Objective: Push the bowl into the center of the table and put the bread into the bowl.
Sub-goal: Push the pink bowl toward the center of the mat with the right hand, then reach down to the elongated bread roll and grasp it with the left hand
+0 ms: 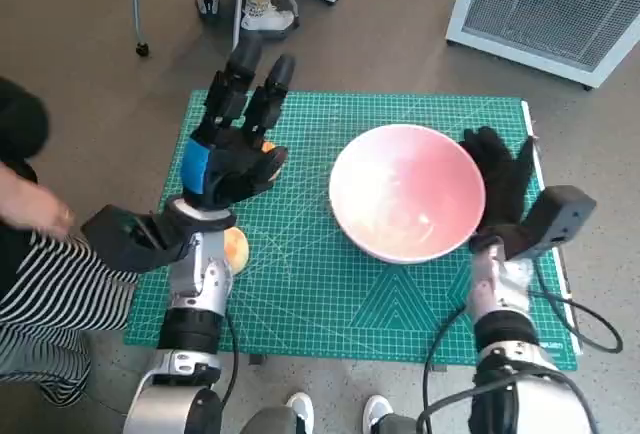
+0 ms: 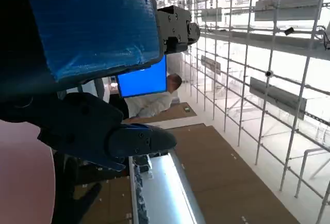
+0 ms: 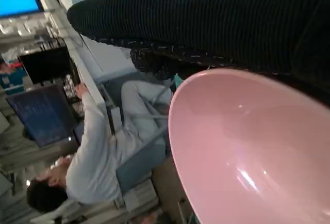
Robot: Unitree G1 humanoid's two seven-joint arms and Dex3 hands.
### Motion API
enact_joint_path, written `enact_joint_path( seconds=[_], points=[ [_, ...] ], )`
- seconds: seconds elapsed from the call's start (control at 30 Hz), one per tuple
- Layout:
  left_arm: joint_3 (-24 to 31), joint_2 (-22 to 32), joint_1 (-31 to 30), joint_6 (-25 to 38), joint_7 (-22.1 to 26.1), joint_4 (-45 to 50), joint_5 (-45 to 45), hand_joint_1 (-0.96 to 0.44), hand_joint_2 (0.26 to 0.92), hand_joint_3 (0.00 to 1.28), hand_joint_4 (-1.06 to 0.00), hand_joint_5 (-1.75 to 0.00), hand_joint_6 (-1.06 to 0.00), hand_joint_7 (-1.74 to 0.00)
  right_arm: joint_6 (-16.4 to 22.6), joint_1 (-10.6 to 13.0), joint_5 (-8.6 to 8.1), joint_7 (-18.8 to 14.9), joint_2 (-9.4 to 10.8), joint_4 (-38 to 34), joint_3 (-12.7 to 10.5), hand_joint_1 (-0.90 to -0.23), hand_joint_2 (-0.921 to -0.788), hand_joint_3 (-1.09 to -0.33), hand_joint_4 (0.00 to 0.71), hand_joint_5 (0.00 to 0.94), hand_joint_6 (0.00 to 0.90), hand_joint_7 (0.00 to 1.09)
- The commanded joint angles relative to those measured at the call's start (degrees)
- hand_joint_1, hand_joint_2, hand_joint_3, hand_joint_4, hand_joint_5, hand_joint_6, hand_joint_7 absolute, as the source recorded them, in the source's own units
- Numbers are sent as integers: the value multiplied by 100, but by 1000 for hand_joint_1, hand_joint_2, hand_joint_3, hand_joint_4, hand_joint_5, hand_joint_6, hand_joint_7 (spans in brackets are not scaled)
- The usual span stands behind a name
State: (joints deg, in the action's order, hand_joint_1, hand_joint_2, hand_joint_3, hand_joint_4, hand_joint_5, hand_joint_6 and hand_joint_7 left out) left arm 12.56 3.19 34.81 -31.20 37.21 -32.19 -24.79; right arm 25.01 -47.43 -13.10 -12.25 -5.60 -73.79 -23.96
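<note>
The pink bowl (image 1: 405, 194) stands empty on the green mat (image 1: 320, 289), right of the mat's middle; it fills the lower right of the right wrist view (image 3: 247, 152). My gloved right hand (image 1: 502, 179) rests against the bowl's right rim with its fingers spread (image 3: 206, 17). My left hand (image 1: 235, 144) hovers over the mat's left part, fingers stretched forward and apart (image 2: 82, 74). A rounded pale-orange bread (image 1: 236, 250) lies on the mat under my left wrist. A small orange bit (image 1: 267, 148) shows beside the thumb; I cannot tell whether it belongs to the same bread.
A person in a striped top (image 1: 45, 284) sits close at the mat's left edge, one hand out. A white cabinet (image 1: 560, 4) stands at the far right; a chair and someone's feet (image 1: 262, 9) are beyond the table. A seated person (image 3: 103, 157) shows in the right wrist view.
</note>
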Motion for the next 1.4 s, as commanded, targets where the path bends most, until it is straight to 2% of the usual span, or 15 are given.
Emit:
enact_joint_path(
  seconds=[0.03,0.33,0.53,0.87,1.0,1.17,1.3,1.4],
  points=[
    [16,60,-94,36,-28,108,-3,-514,921,346,-126,-10,-20,-209,-153,-51,64,26,148,-96,83,-573,-921,-950,53,0,87,197],
    [-9,66,-93,-42,-57,52,41,-514,921,343,-118,-4,-20,-210,-308,-201,41,65,326,-131,126,-579,-921,-933,64,5,94,175],
    [-28,59,-72,-57,-93,17,76,-511,921,345,-117,-3,-20,-210,-310,-221,66,34,336,-113,177,-574,-921,-931,65,4,96,162],
    [-83,33,-71,-81,-110,0,105,-519,921,348,-119,-3,-21,-210,-74,-140,192,-41,-5,-5,314,-573,-921,-931,61,2,101,143],
    [-95,23,-54,-110,-121,-28,119,-519,921,348,-120,-3,-21,-209,286,-40,324,-10,-213,170,396,-577,-921,-933,63,3,104,140],
    [-102,22,-28,-121,-104,-59,106,-523,921,350,-119,-2,-20,-209,727,76,413,59,-342,383,508,-591,-921,-924,69,5,114,142],
    [-108,7,31,-117,-61,-109,72,-525,921,353,-114,0,-13,-205,1439,264,516,68,-448,851,590,-612,-921,-896,82,9,123,145],
    [-126,-9,52,-104,-53,-83,66,-526,921,356,-110,0,-9,-203,1872,446,565,27,-437,1286,694,-634,-921,-874,88,10,133,150]
  ],
)
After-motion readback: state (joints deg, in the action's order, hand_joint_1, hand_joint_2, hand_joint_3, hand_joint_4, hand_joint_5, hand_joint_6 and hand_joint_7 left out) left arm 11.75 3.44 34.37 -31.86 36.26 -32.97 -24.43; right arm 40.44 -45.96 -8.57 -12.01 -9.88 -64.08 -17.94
